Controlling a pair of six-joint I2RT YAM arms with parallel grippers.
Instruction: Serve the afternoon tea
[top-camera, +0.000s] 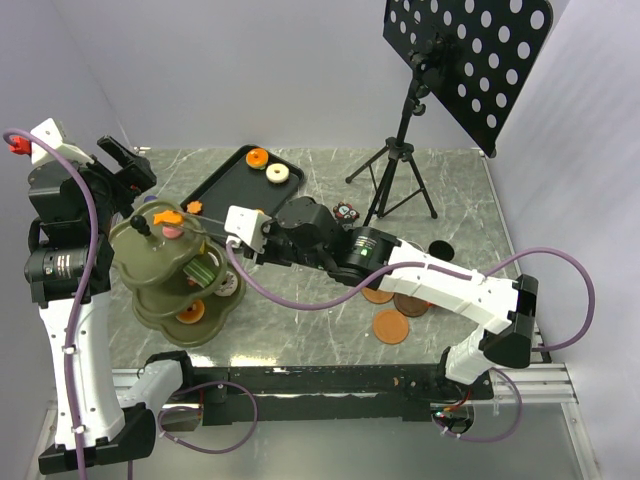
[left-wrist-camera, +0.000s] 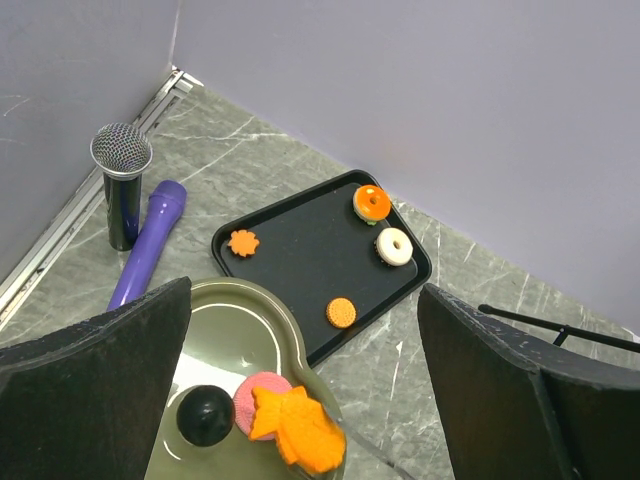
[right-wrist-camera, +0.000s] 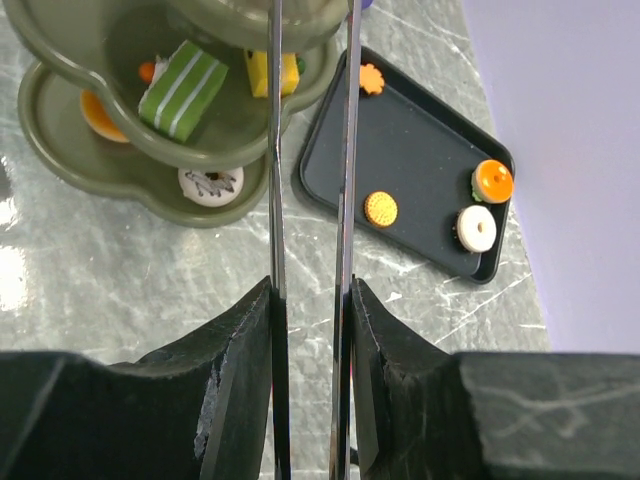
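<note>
Right gripper (right-wrist-camera: 310, 300) clamped on tongs (right-wrist-camera: 347, 150). Blades reach over green tiered stand (right-wrist-camera: 120, 175), past striped green cake (right-wrist-camera: 180, 85) on middle tier. Speckled white donut (right-wrist-camera: 211, 184) on bottom tier. Left gripper (left-wrist-camera: 305, 290) jaws wide apart, hovering over top tier: pink donut (left-wrist-camera: 262, 395), orange pastry (left-wrist-camera: 300, 430). Black tray (right-wrist-camera: 420, 170) just beside stand: orange donut (right-wrist-camera: 492, 181), cream donut (right-wrist-camera: 477, 229), cookie (right-wrist-camera: 379, 208). Saucers (top-camera: 391, 326) on desk (top-camera: 300, 330) by right arm. Microphone (left-wrist-camera: 122, 185), purple tube (left-wrist-camera: 150, 245) near corner. Music stand (top-camera: 465, 60) at back. Grey marble desk, pale lilac walls (top-camera: 250, 60).

The right gripper (right-wrist-camera: 310, 300) has its jaws pressed on the tongs (right-wrist-camera: 346, 150), whose 2 blades reach up to the tiered stand (right-wrist-camera: 120, 175). The stand holds a green striped pastry (right-wrist-camera: 182, 83) and, 1 tier lower, a white pastry (right-wrist-camera: 211, 184). Right of the stand, the black tray (right-wrist-camera: 420, 170) carries an orange donut (right-wrist-camera: 492, 181) and a white donut (right-wrist-camera: 477, 228).
</note>
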